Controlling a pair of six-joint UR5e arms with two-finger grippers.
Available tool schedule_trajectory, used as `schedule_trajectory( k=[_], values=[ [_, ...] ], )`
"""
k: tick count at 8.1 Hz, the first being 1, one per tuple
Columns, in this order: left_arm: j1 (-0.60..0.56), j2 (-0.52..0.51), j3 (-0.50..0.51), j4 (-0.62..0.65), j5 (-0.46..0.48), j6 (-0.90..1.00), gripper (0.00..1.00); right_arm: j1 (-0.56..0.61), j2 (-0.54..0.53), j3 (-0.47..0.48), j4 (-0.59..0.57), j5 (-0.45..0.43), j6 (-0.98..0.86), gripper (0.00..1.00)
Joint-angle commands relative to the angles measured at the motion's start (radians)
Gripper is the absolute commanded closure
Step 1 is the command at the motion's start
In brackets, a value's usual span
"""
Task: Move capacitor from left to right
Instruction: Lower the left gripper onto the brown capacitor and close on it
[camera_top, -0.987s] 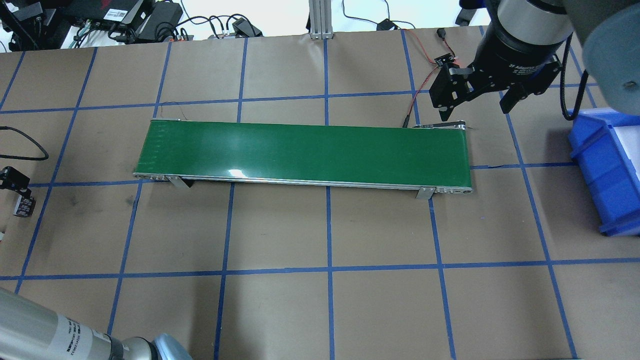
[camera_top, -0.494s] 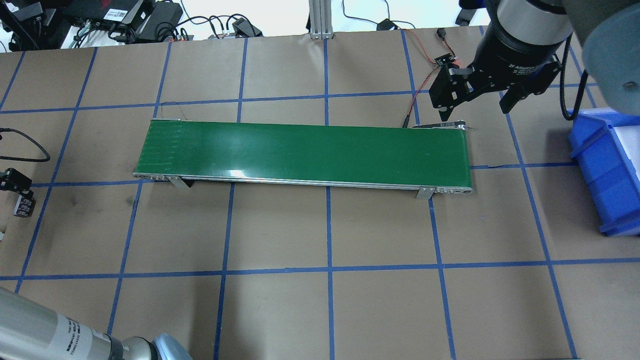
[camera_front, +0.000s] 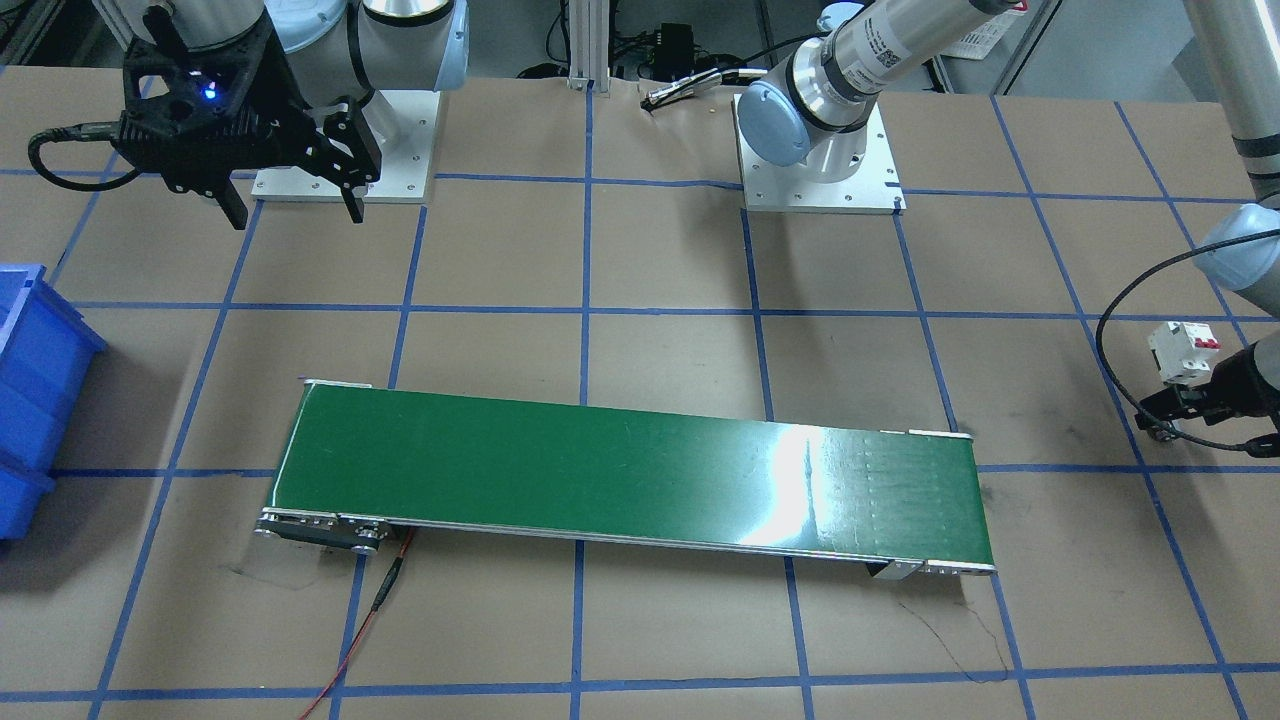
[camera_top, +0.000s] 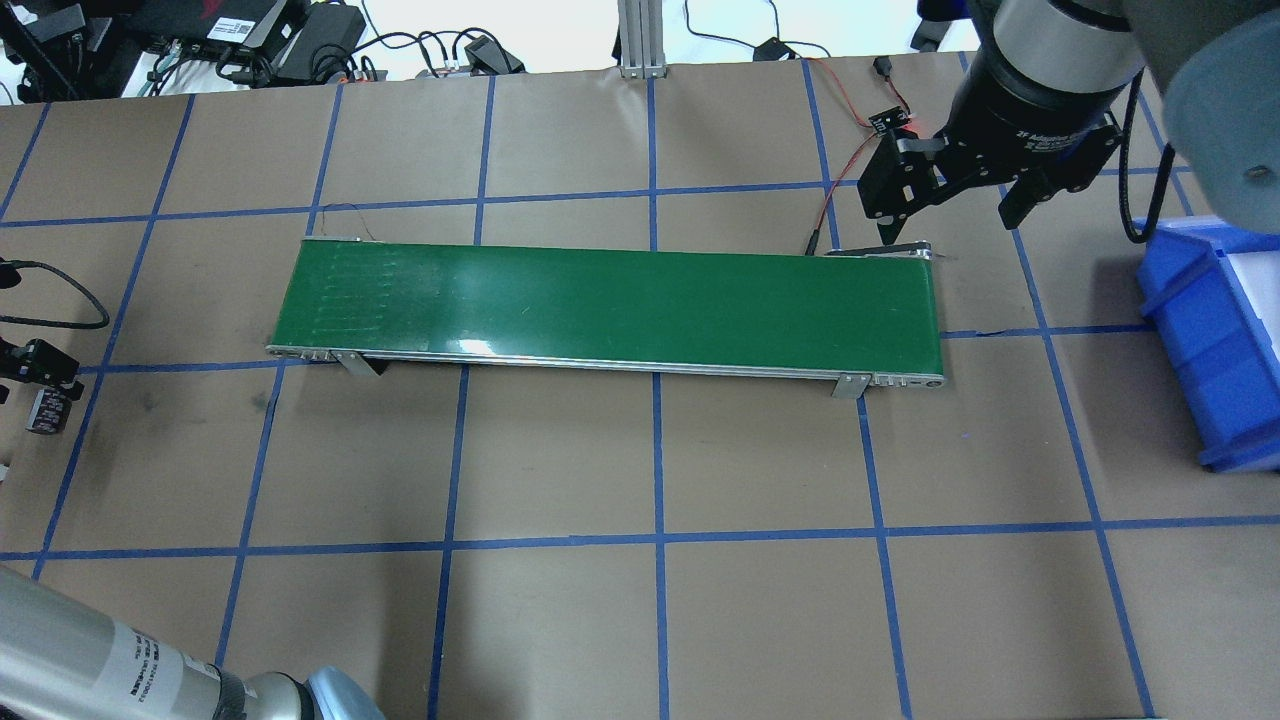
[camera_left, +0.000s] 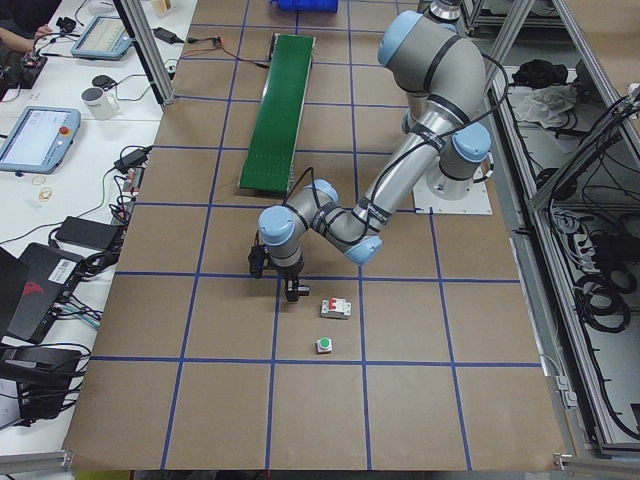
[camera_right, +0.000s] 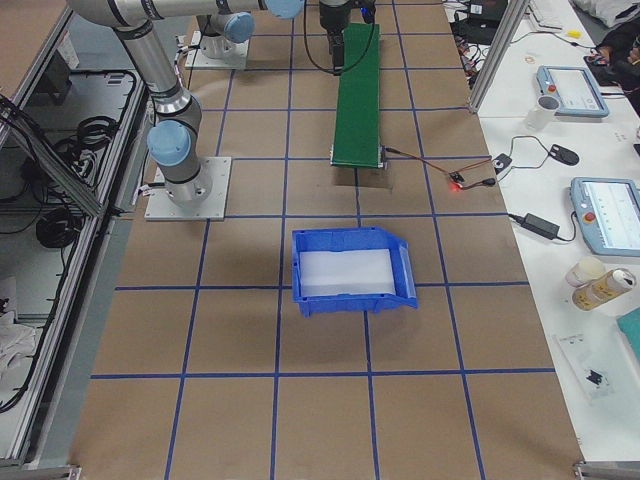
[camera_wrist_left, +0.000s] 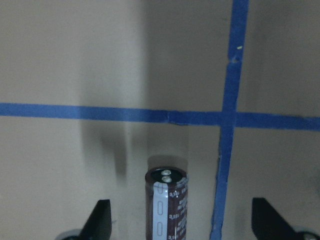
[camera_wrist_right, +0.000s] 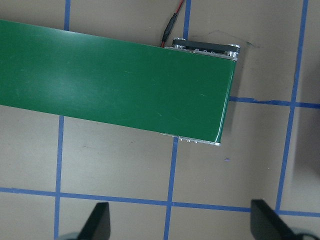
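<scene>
Capacitor (camera_wrist_left: 166, 205) (its pale side stripe carries print too small to read) lies on its side on the table (camera_wrist_left: 75, 60), between the spread jaws of the left gripper (camera_wrist_left: 183, 225) and touching neither. Farther off, a green conveyor (camera_top: 620, 305) lies on brown paper gridded with blue tape (camera_top: 657, 470). Past its end hangs the right gripper (camera_top: 947, 226), labelled "2F Adaptive", jaws parted, near a blue bin (camera_top: 1215, 330).

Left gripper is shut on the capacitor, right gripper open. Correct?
Not quite. The left gripper is open: the left wrist view shows its jaws apart, clear of the capacitor lying between them. The right gripper is open, as you said.
</scene>
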Motion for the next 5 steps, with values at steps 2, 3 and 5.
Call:
schedule_trajectory(
  k=[2,3,5],
  values=[
    [0.000,-0.008,-0.004,0.002,-0.002,0.004,0.00,-0.001,-0.002,0.003,0.000,0.001,-0.001,0.00],
    [0.000,-0.012,0.001,0.002,-0.004,0.004,0.00,0.000,-0.002,0.003,0.000,0.001,0.001,0.00],
    [0.000,-0.015,-0.001,0.003,-0.004,0.004,0.00,0.000,-0.002,0.003,0.000,0.001,0.001,0.00]
  ],
)
